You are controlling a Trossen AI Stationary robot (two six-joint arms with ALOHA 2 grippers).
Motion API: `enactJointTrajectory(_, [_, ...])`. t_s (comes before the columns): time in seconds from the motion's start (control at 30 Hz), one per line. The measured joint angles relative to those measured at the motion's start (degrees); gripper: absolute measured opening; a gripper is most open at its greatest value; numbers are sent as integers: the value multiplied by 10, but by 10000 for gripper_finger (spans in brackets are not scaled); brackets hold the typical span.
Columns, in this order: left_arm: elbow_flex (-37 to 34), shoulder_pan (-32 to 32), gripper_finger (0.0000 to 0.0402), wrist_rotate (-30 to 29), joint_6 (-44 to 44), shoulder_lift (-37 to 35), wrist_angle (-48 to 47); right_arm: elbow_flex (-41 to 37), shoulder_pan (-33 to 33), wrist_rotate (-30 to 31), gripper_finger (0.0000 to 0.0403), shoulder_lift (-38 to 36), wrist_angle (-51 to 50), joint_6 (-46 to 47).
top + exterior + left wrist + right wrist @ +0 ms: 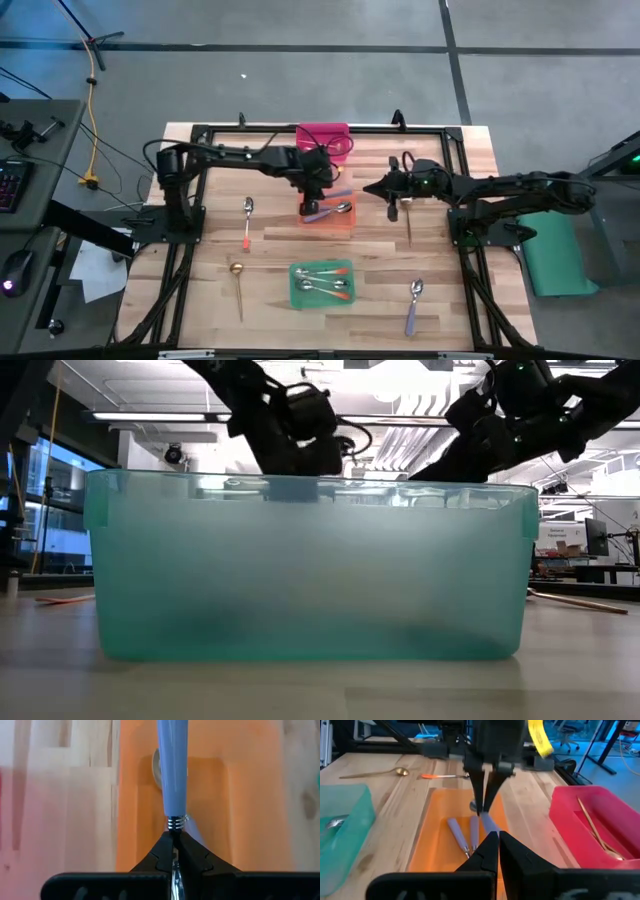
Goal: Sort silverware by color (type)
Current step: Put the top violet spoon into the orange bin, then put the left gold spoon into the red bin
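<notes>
On the wooden table (210, 300), the purple-handled spoon (172, 775) hangs over the orange bin (347, 222), its thin, stiff, probably slippery metal neck clamped between the left gripper (173, 842) jaws. The right gripper (498, 840) waits nearby, jaws together.

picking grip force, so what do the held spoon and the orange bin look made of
Spoon: the handle looks like smooth lilac plastic or enamel, ending at a ribbed silver collar, likely metal. Left gripper is shut on it. Orange bin: probably translucent plastic, as wood grain shows faintly through.
</notes>
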Motion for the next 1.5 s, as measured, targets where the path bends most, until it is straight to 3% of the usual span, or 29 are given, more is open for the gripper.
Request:
enactJointTrajectory(0.27, [0,2,2,-2,2,37,-18,0,0,0,0,-2,0,1])
enactJointTrajectory(0.6, [-6,2,44,-6,-7,33,-8,0,0,1,0,-2,-6,15])
enactJointTrajectory(0.87, [-6,-8,25,-62,-6,18,-7,0,0,2,0,-2,-10,22])
enactJointTrajectory(1.23, [-184,-14,2,-66,-36,-123,228,0,0,6,0,-1,8,4])
enactJointTrajectory(1.4, [-266,-30,0,-93,-86,-220,254,0,0,6,0,3,52,2])
enactJointTrajectory(1.5, [-308,-46,1,-141,-134,-271,265,0,0,6,0,18,93,5])
